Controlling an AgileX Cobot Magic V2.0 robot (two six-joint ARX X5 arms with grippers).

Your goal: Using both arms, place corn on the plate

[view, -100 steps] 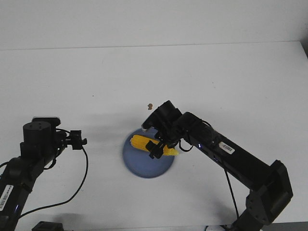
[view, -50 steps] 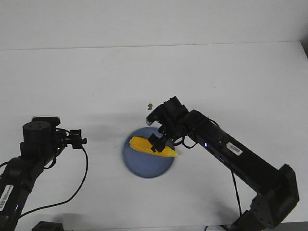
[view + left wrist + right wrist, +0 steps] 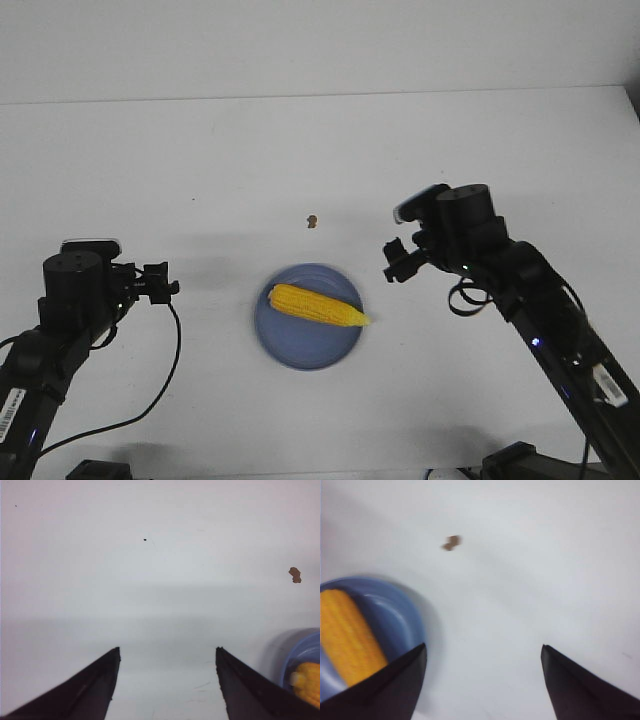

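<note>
The yellow corn (image 3: 317, 305) lies across the light blue plate (image 3: 300, 350) at the table's middle front, its pointed end to the right. It also shows in the right wrist view (image 3: 347, 635) on the plate (image 3: 395, 617), and at the edge of the left wrist view (image 3: 308, 682). My right gripper (image 3: 397, 262) is open and empty, raised to the right of the plate, apart from it; its jaws (image 3: 482, 647) stand wide. My left gripper (image 3: 160, 283) is open and empty, left of the plate, jaws (image 3: 167, 650) wide over bare table.
A tiny brown speck (image 3: 312, 220) lies on the white table behind the plate; it also shows in the left wrist view (image 3: 295, 574) and the right wrist view (image 3: 451, 542). The table's far edge (image 3: 320, 95) runs across the back.
My right gripper has let go of the corn and pulled back to the right and up, away from the plate. The corn stays on the plate. The left arm has barely moved.
</note>
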